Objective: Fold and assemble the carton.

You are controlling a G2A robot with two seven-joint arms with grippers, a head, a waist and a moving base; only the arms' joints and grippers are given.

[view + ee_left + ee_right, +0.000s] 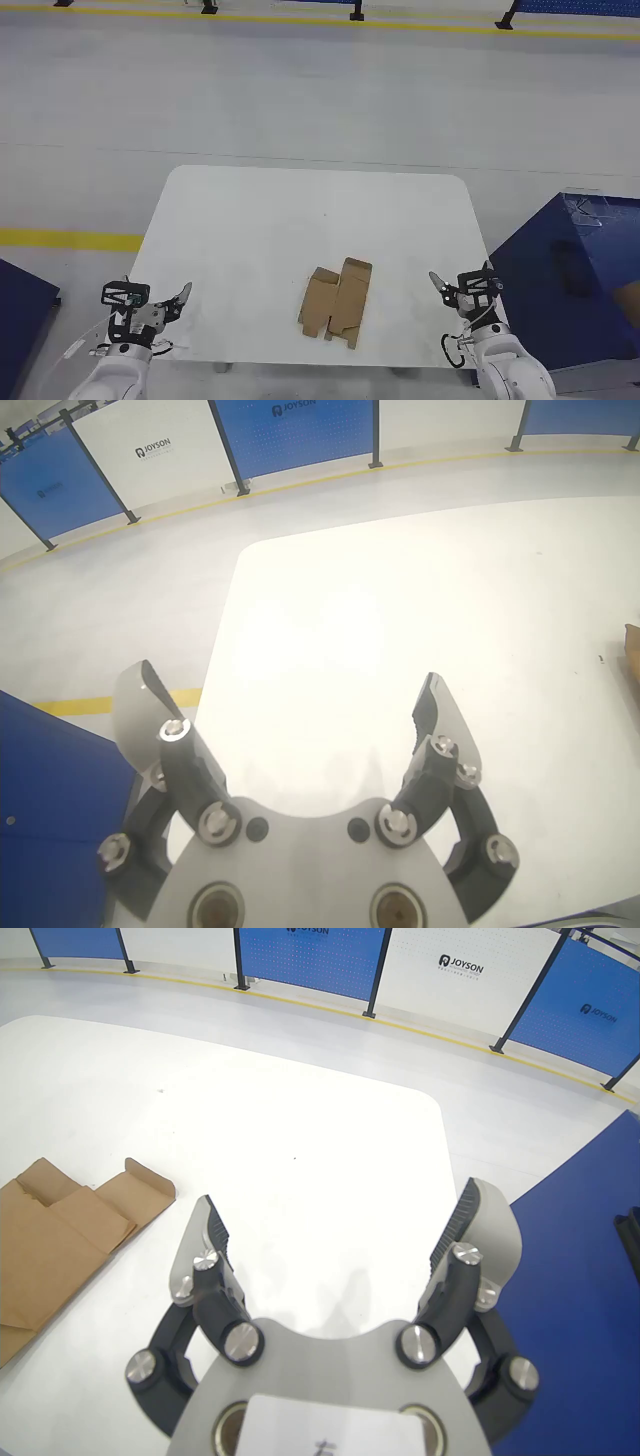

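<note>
A flattened brown carton [336, 300] lies on the white table [280, 220], near the front edge and a little right of the middle. In the right wrist view the carton [55, 1233] lies flat with its end flaps spread. A sliver of the carton [632, 655] shows in the left wrist view. My left gripper [155, 296] hovers open at the table's front left corner with nothing between its fingers. My right gripper [460, 284] stands open at the front right edge, apart from the carton. The left gripper [287, 682] and right gripper [340, 1205] both hold nothing.
A dark blue bin [580, 290] stands just right of the table, close to my right arm. Another blue bin [20, 310] sits at the left, below the table's level. Blue and white fence panels [450, 973] line the far floor.
</note>
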